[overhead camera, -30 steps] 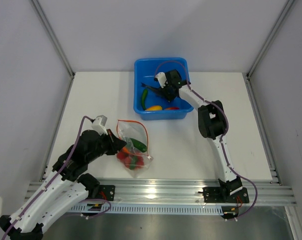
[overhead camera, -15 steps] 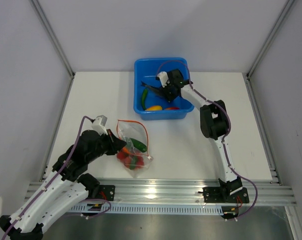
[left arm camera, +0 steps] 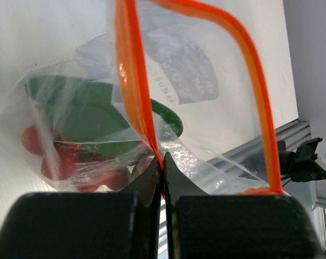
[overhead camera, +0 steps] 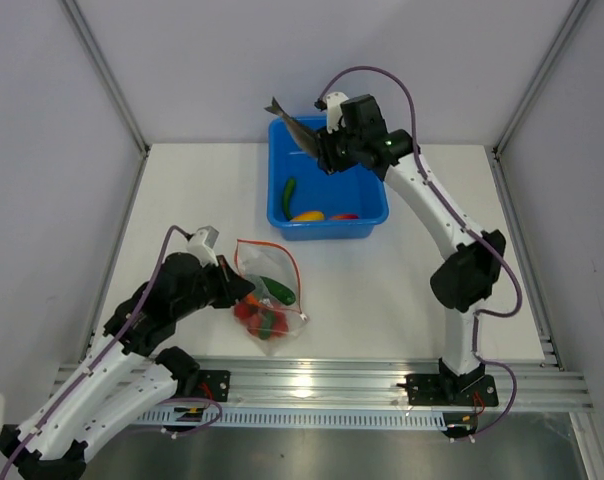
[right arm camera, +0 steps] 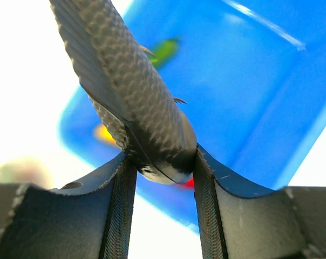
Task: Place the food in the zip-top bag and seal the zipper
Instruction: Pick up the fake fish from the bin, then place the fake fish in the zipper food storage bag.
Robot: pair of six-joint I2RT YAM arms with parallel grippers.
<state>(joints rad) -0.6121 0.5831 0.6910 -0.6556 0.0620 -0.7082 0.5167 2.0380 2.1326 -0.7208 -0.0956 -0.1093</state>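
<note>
The clear zip-top bag [overhead camera: 267, 295] lies on the table's near left with its mouth gaping. Inside it sit a green cucumber [overhead camera: 276, 288] and red tomatoes [overhead camera: 266, 322]; in the left wrist view both the cucumber [left arm camera: 93, 110] and the tomatoes [left arm camera: 66, 159] show through the plastic. My left gripper [overhead camera: 244, 290] is shut on the orange zipper [left arm camera: 135, 81] strip at the bag's near rim. My right gripper [overhead camera: 315, 148] is shut on a grey fish [overhead camera: 288, 121], lifted above the blue tub [overhead camera: 377, 215]; the fish [right arm camera: 128, 86] fills the right wrist view between the fingers.
The blue tub at the back middle holds a green piece [overhead camera: 289, 192], a yellow-orange fruit [overhead camera: 307, 215] and a red piece [overhead camera: 344, 215]. Aluminium rails [overhead camera: 322, 385] run along the near edge. Grey walls close in both sides.
My right gripper has risen out of the tub with the grey fish in it, and its arm has straightened. The left gripper and bag have stayed put.
</note>
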